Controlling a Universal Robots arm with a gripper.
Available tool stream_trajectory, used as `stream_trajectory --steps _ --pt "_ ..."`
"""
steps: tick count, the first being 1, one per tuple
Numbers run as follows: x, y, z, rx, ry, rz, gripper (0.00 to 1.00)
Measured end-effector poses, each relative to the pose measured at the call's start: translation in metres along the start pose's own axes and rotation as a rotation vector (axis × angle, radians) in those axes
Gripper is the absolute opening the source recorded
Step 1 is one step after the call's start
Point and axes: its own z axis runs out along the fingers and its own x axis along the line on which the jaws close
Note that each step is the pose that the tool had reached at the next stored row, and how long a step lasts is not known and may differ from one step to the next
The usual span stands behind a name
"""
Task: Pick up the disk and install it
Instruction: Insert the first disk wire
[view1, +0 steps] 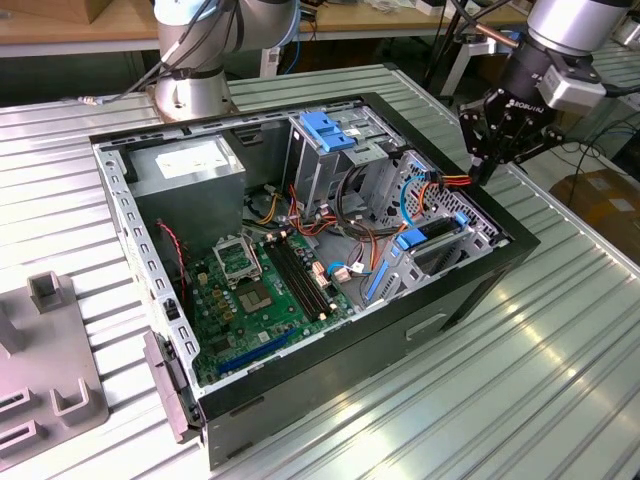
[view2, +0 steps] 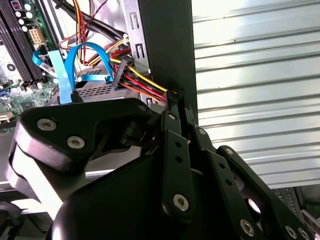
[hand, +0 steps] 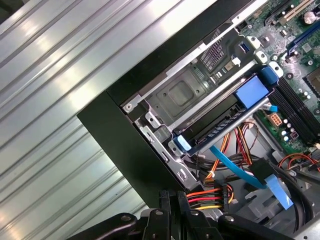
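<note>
The disk lies flat in the drive bay at the open computer case's corner on the exterior view's right. Its blue carrier rail and blue tab frame a dark body. My gripper hangs just outside the case wall above that corner, nearly shut, with power wires between its fingers. In both wrist views the fingertips sit at the end of a bundle of red, yellow and orange power wires. They hold the wires. A blue data cable loops over a grey perforated plate close by.
The black case lies open on a ribbed metal table, with a green motherboard and a grey power supply inside. A tall metal cage topped by a blue bracket stands at the back. A grey fixture sits left.
</note>
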Motion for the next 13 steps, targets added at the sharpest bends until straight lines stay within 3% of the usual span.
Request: stream_trajectory --steps 8,13 --pt "-0.0100 0.0081 -0.0002 -0.0003 -0.0001 0.011 0.17" --pt "-0.0122 0.0099 -0.0003 -0.0010 -0.0001 0.031 0.17"
